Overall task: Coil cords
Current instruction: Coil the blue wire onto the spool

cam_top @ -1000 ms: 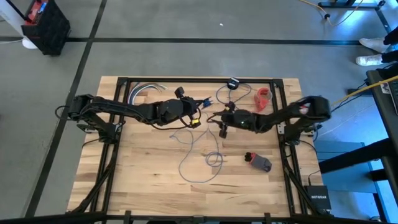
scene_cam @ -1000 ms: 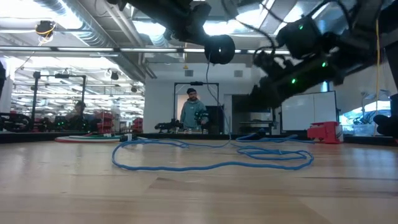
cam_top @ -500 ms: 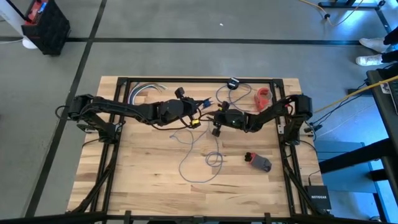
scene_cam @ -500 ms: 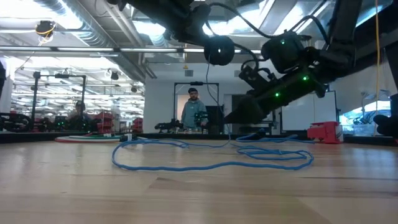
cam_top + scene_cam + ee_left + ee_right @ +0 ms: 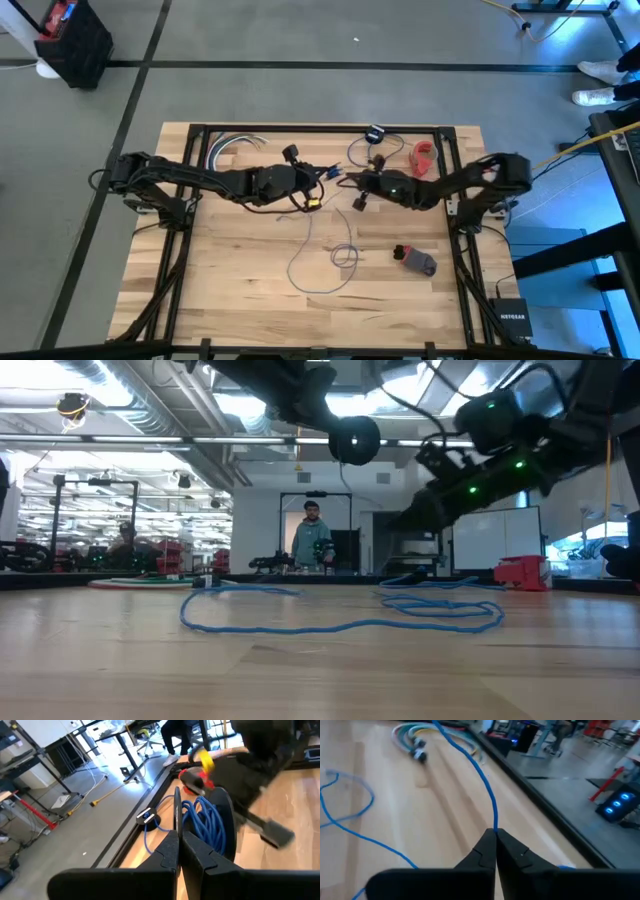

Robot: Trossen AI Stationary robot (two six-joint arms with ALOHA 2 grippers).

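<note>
Here both arms meet over the middle of the desk (image 5: 200,280), the left with its fingers pressed together on the rim of a black spool, the right on the blue cord (image 5: 300,262), seemingly so the length between them can be drawn up and wound. The left gripper (image 5: 179,851) pinches the thin rim of the spool, with blue loops already gathered in front of it. The right gripper (image 5: 495,841) nips a single strand that runs away from its fingers across the wood. The rest of the cord lies slack on the desk in loose loops below the two grippers, so I judge the coiling only partly done.

By count: two arms, one black spool, one loose blue cord on the desk, one pale bundle of cables (image 5: 228,146) at the far edge, one red object (image 5: 425,157) near the right arm, and one red-and-grey object (image 5: 416,260) well apart nearer the front.
</note>
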